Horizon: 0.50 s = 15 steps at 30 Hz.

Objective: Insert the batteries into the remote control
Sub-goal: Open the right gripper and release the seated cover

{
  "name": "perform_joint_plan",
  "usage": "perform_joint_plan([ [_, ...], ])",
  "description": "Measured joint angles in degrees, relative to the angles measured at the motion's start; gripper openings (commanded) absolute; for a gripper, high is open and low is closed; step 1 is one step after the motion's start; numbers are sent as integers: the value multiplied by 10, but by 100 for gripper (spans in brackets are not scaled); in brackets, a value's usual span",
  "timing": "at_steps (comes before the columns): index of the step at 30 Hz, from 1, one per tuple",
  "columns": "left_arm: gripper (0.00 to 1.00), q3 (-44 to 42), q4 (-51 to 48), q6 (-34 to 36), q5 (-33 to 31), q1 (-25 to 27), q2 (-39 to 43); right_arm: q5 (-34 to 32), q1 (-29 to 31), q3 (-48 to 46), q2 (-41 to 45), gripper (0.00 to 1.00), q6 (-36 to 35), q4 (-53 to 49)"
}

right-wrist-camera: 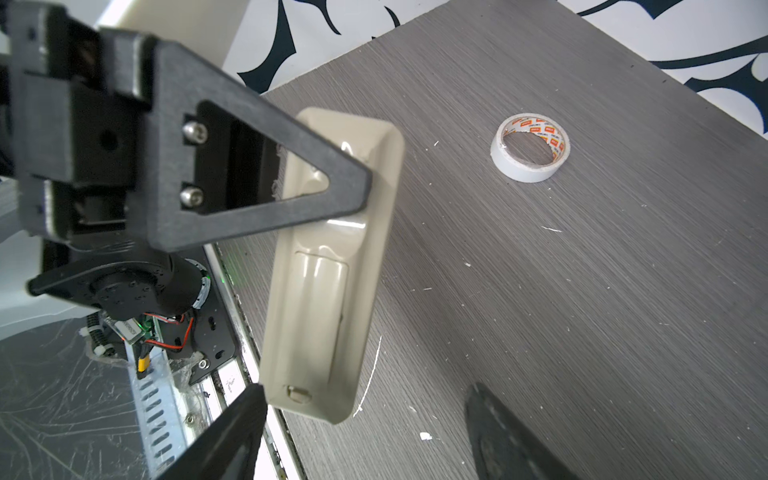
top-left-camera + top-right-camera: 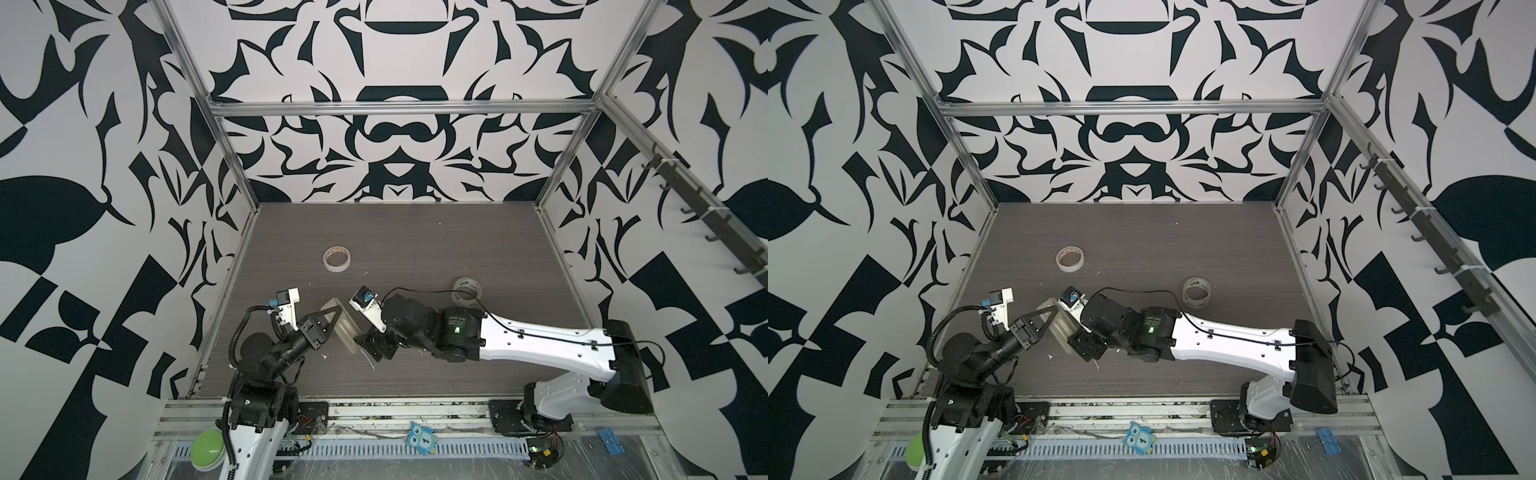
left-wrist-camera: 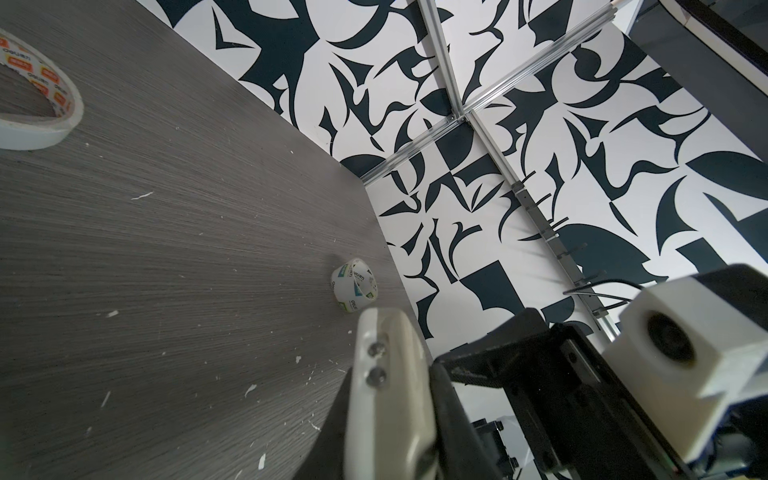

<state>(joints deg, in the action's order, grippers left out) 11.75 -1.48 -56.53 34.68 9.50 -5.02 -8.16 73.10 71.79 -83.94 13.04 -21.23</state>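
Note:
The remote control (image 2: 344, 329) (image 2: 1061, 326) is held off the grey table (image 2: 415, 249), its plain beige back (image 1: 332, 291) turned to the right wrist view. My left gripper (image 2: 333, 314) (image 2: 1051, 312) (image 3: 390, 436) is shut on the remote's upper part, with one black finger (image 1: 353, 178) lying across the back. At the remote's lower end, my right gripper (image 2: 360, 347) (image 2: 1074, 345) (image 1: 365, 399) stands open. One of its fingers is close beside that end and the other is well apart. The batteries are not in view.
A white tape roll (image 2: 337, 258) (image 2: 1070, 258) (image 1: 523, 172) (image 3: 33, 133) lies at the table's middle left. A clear tape roll (image 2: 466, 291) (image 2: 1196, 293) (image 3: 355, 284) stands behind my right arm. White scraps (image 2: 325, 356) dot the table; patterned walls enclose it.

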Motion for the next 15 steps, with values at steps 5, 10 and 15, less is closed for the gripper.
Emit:
perform_joint_plan([
  [5, 0, 0, 0, 0, 3, 0, -2, 0, -2, 0, 0, 79, 1, 0],
  [10, 0, 0, 0, 0, 3, 0, -2, -1, -2, 0, -7, 79, 1, 0],
  [15, 0, 0, 0, 2, 3, 0, -2, -3, -3, 0, -13, 79, 1, 0],
])
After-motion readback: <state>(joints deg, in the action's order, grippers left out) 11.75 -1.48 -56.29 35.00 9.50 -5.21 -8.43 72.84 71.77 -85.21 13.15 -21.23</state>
